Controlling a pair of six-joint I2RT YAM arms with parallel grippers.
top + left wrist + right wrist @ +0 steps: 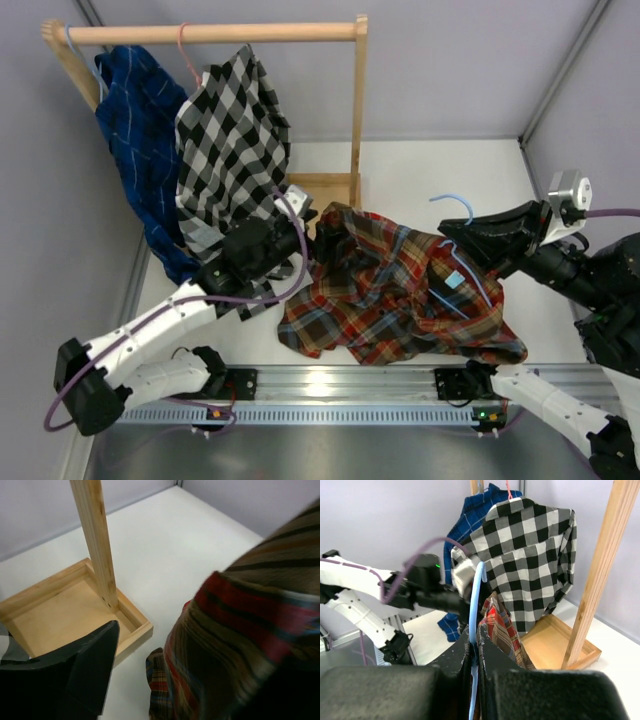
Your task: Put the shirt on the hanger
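The plaid shirt (400, 290) lies crumpled on the white table, its left edge raised at my left gripper (308, 240). In the left wrist view the shirt (240, 630) drapes over and hides the right finger. The left finger (80, 670) stands well apart from it, with bare table between, so the left gripper (160, 645) is open. My right gripper (462, 245) is shut on the light-blue hanger (470, 275), which lies over the shirt's right part with its hook (455, 203) pointing away. In the right wrist view the hanger (476, 595) is pinched between the right gripper's (476, 642) jaws, with the shirt (502, 630) just behind.
A wooden rack stands at the back left: rail (215, 33), post (358, 100) and base tray (325, 188), the tray close to my left gripper. A black-and-white checked shirt (235, 140) on a pink hanger (185, 45) and a dark blue shirt (140, 130) hang from it.
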